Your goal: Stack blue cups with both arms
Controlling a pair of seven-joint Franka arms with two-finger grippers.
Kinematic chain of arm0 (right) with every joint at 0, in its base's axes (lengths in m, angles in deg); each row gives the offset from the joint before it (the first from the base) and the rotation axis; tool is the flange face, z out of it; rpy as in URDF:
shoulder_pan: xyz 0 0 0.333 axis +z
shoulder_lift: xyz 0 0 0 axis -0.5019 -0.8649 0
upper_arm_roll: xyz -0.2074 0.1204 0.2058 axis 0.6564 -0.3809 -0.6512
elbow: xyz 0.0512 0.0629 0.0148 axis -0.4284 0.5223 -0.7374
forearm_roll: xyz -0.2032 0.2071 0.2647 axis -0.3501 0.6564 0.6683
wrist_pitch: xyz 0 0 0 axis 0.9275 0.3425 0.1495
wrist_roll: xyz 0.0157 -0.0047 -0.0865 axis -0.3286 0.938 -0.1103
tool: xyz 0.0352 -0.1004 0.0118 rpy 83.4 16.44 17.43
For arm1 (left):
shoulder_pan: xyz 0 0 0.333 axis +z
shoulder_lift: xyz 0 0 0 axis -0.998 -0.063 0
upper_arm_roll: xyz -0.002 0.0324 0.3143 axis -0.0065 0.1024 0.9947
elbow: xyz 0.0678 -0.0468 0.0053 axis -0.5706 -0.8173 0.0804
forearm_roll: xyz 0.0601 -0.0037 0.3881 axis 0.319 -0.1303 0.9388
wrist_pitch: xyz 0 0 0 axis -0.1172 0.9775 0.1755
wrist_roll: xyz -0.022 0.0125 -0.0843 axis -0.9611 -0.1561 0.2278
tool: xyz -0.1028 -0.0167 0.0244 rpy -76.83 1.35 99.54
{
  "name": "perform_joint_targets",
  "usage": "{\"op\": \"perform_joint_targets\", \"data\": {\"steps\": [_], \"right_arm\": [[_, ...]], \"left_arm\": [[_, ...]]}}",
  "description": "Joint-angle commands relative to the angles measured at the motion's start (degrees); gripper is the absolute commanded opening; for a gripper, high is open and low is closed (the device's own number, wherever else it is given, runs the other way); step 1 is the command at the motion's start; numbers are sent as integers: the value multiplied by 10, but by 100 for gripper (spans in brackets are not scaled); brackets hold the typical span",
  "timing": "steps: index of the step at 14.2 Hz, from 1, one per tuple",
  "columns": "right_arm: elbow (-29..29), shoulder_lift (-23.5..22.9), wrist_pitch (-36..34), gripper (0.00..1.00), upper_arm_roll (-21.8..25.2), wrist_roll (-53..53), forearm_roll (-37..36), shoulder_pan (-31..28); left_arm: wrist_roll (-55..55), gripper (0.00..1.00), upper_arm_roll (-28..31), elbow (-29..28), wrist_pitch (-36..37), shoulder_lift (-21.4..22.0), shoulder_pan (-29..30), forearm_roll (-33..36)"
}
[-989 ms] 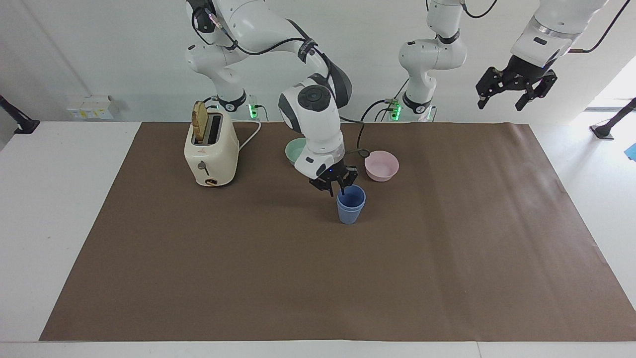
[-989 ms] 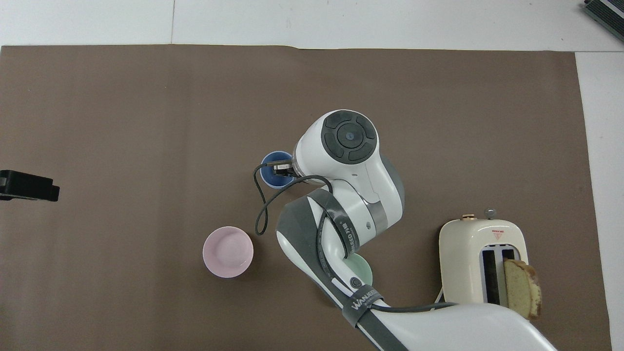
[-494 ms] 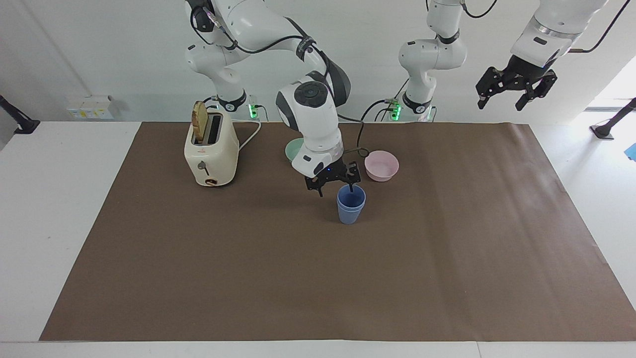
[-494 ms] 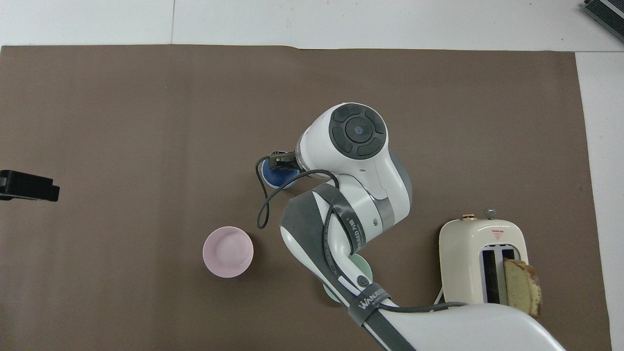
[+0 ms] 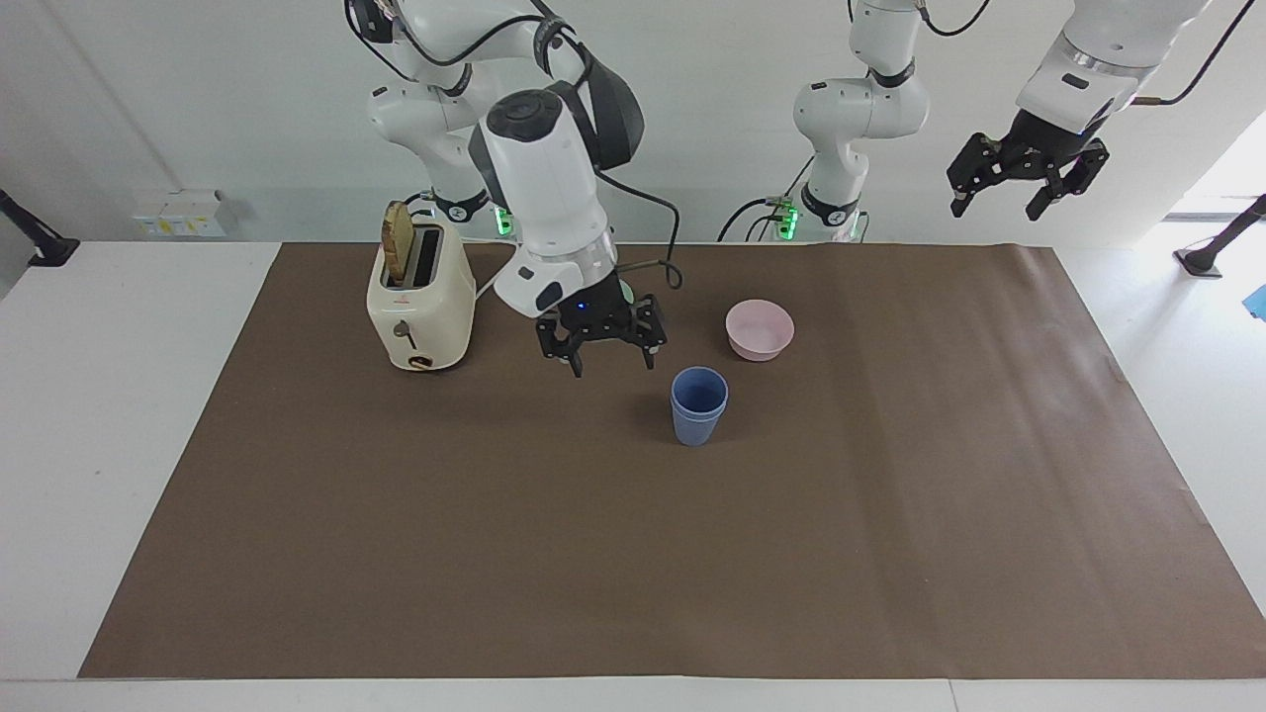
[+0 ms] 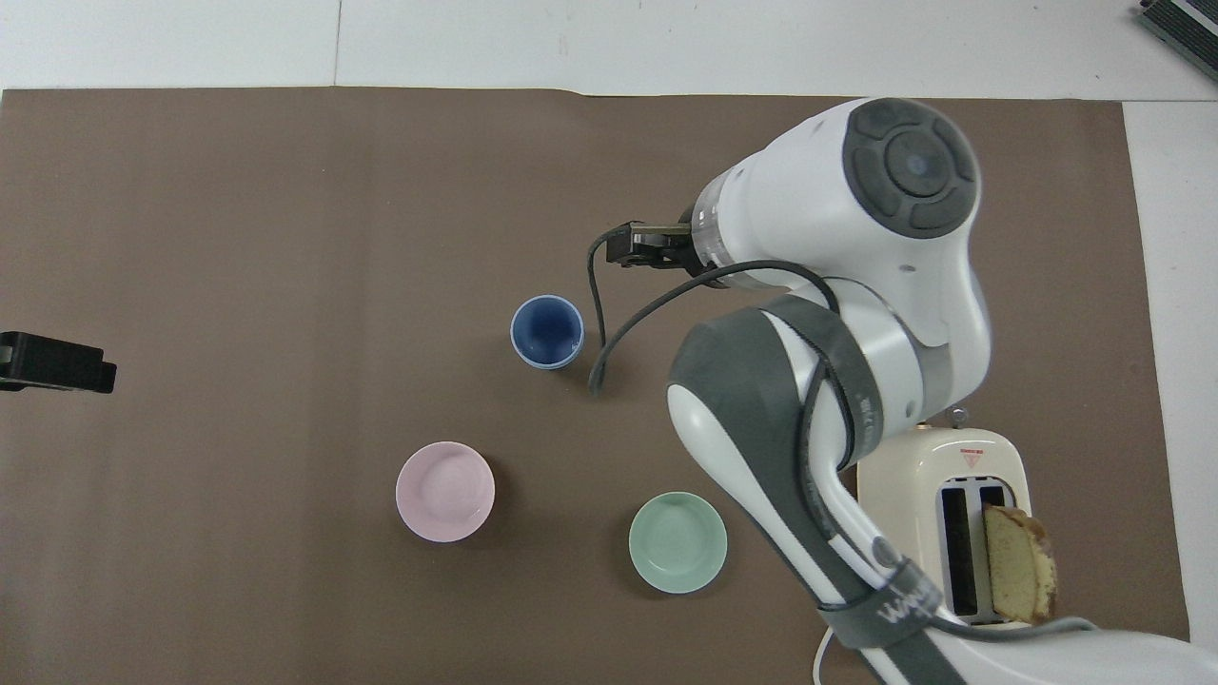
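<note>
The two blue cups (image 5: 698,405) stand nested one inside the other, upright on the brown mat; from overhead (image 6: 546,330) they read as one cup. My right gripper (image 5: 612,366) is open and empty, in the air over the mat between the cups and the toaster, apart from the cups. In the overhead view the right gripper (image 6: 639,249) is partly hidden under its own wrist. My left gripper (image 5: 997,210) is open and empty, held high over the left arm's end of the table, waiting; its tip shows at the overhead view's edge (image 6: 52,362).
A pink bowl (image 5: 759,328) (image 6: 444,491) sits nearer to the robots than the cups. A pale green bowl (image 6: 677,541) sits beside it toward the right arm's end. A cream toaster (image 5: 420,297) (image 6: 937,495) holding a bread slice stands at the right arm's end.
My right gripper has lifted off the rim of the nested cups and swung away from them, empty. The cups stay in place. The green bowl is now uncovered from overhead. The left arm has not moved.
</note>
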Motion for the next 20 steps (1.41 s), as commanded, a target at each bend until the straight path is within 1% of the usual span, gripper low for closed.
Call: {"op": "perform_joint_targets", "data": {"steps": [1,4,6,7,8,10,13,16,20], "right_arm": [[6,49,-54,100,-6,24,-1,-37],[7,85,-115,100,1,85,-8,-81],[11,109,-132,100,3,141,-39,-103],[11,114,-148,100,-2,164,-52,-122],[10,122,-164,100,-7,189,-55,-149],[12,138,-178,100,-9,233,-56,-180],[14,161,-198,100,-9,239,-89,-206],[15,174,-226,100,-13,233,-87,-227],[12,180,-260,100,-11,228,-92,-230]], "left_arm": [[-1,100,-2,-8,5,10,5,-4],[-1,100,-2,-8,6,10,5,-4],[-1,100,-2,-8,5,10,5,-4],[-1,100,-2,-8,5,10,5,-4],[-1,100,-2,-8,5,10,5,-4],[-1,100,-2,-8,5,10,5,-4],[-1,100,-2,-8,5,10,5,-4],[-1,100,-2,-8,6,10,5,-4],[-1,100,-2,-8,5,10,5,-4]]}}
